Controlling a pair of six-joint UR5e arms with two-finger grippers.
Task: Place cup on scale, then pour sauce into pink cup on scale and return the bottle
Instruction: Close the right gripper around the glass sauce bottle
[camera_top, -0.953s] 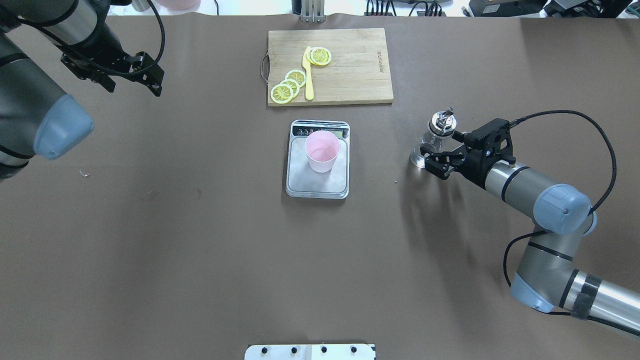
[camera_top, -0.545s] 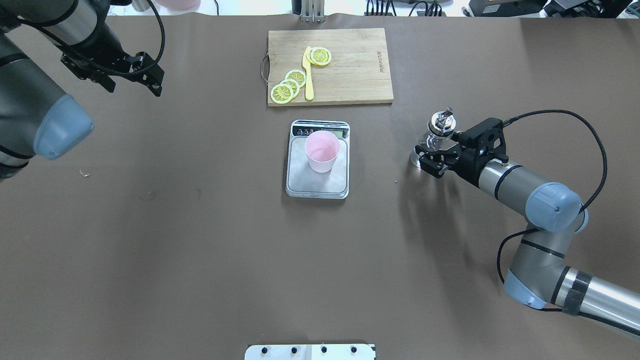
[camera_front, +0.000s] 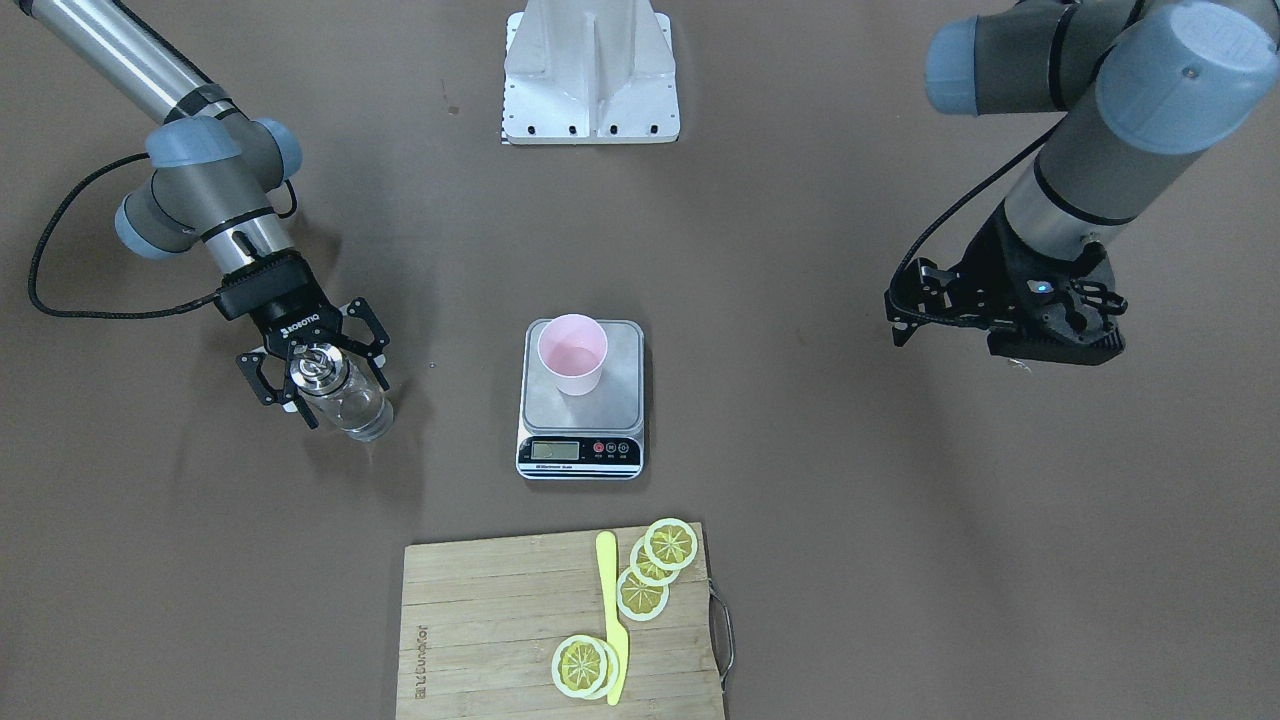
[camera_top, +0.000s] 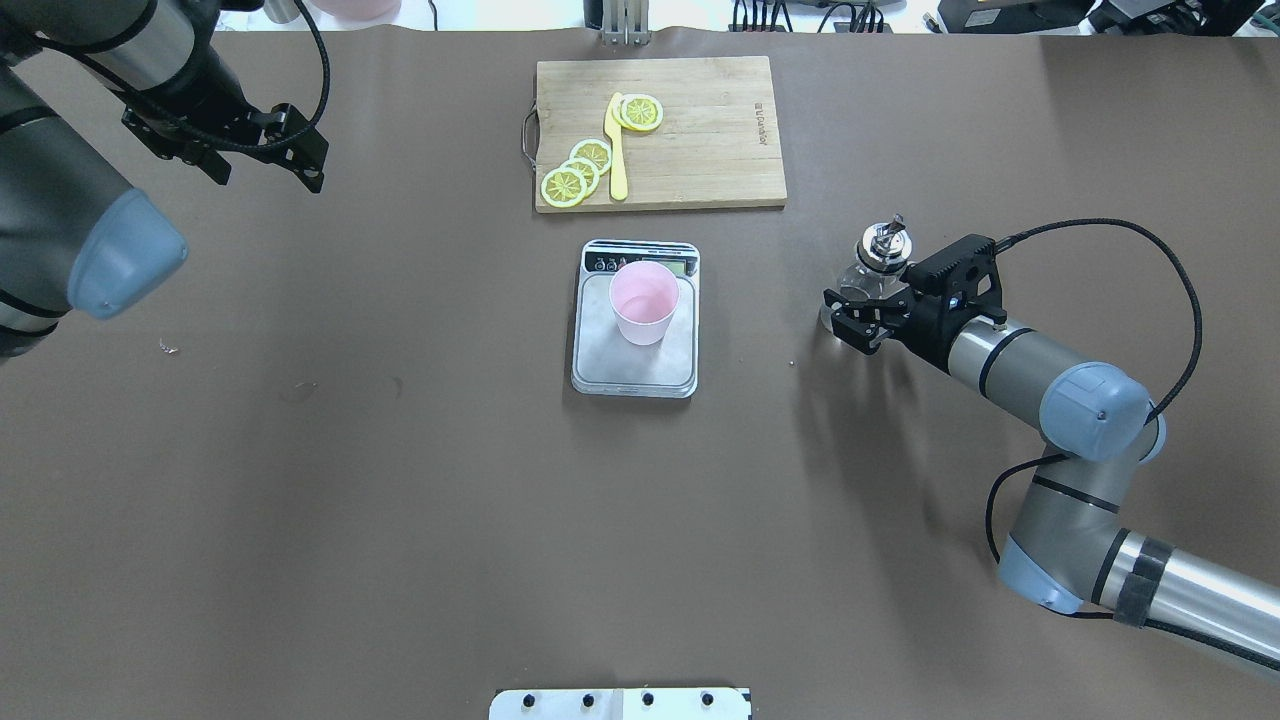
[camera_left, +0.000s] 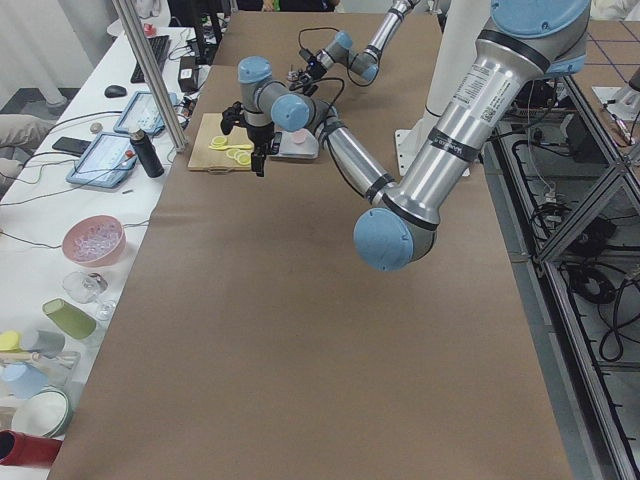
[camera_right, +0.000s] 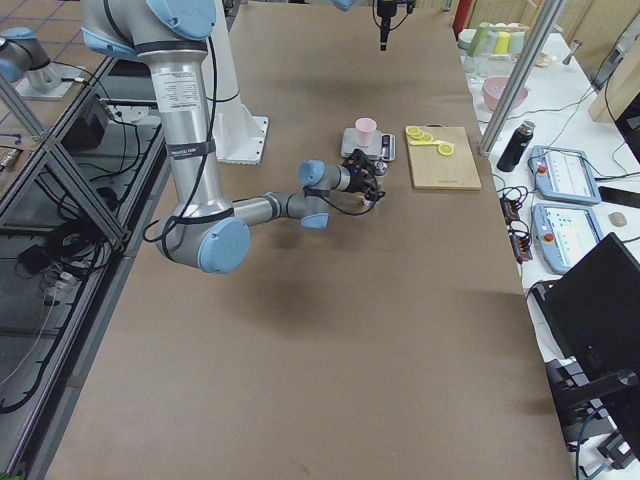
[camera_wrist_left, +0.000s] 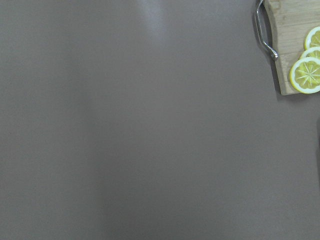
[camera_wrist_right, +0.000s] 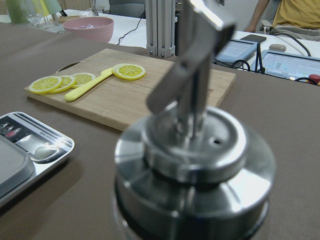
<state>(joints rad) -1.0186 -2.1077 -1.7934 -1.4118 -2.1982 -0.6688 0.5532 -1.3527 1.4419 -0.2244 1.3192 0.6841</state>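
The pale-pink cup (camera_top: 644, 300) stands upright on the grey scale (camera_top: 600, 365), about the middle of its plate; both also show in the front view, cup (camera_front: 571, 353) and scale (camera_front: 622, 398). The clear glass bottle (camera_top: 866, 278) with its silver pourer cap stands on the table to the scale's right. My right gripper (camera_top: 852, 318) is open, its fingers on either side of the bottle's body (camera_front: 345, 398), low at the table. The cap (camera_wrist_right: 200, 145) fills the right wrist view. My left gripper (camera_top: 300, 160) hangs open and empty over the far left of the table.
A wooden cutting board (camera_top: 700, 130) with lemon slices (camera_top: 578, 170) and a yellow knife (camera_top: 617, 150) lies behind the scale. Its corner shows in the left wrist view (camera_wrist_left: 295, 55). A white mount plate (camera_top: 620, 703) sits at the near edge.
My right gripper has barely moved, and its open fingers still flank the bottle. The bottle, cup, scale and left arm have not moved.
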